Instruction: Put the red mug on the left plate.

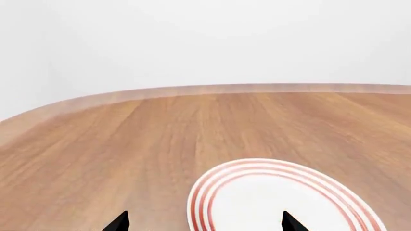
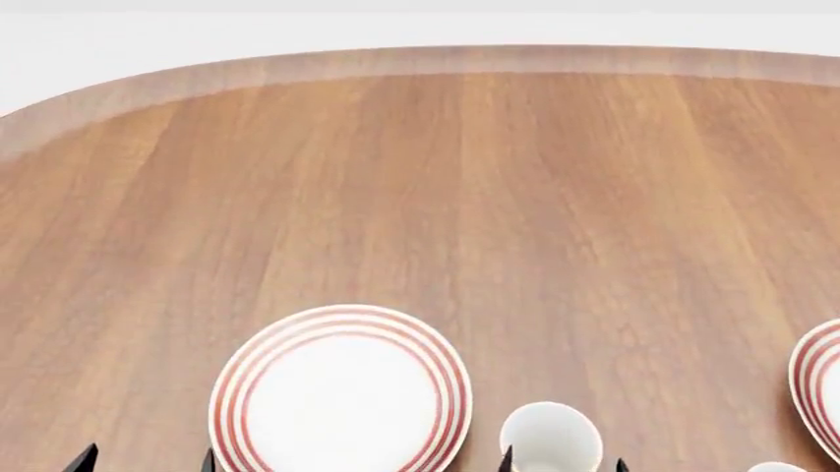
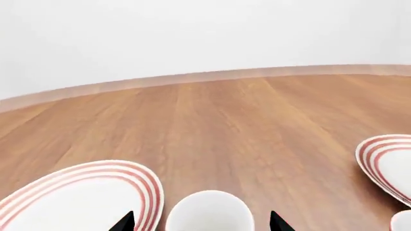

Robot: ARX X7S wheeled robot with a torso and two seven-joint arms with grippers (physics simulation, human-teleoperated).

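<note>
The left plate (image 2: 341,393), white with thin red rings, lies near the table's front edge; it also shows in the left wrist view (image 1: 276,202) and the right wrist view (image 3: 70,202). No red mug can be picked out in any view. My left gripper (image 2: 145,460) (image 1: 205,224) is open, its dark tips straddling the plate's left rim from the near side, with nothing held. My right gripper (image 2: 564,464) (image 3: 200,224) is open too, and a plain white mug (image 2: 552,438) (image 3: 209,211) stands just ahead of its tips.
A second ringed plate (image 2: 820,393) (image 3: 388,166) is cut off at the right edge. The rim of another small white vessel (image 2: 774,467) (image 3: 403,222) peeks in beside it. The wooden table (image 2: 459,197) stretches far ahead to a rounded far edge.
</note>
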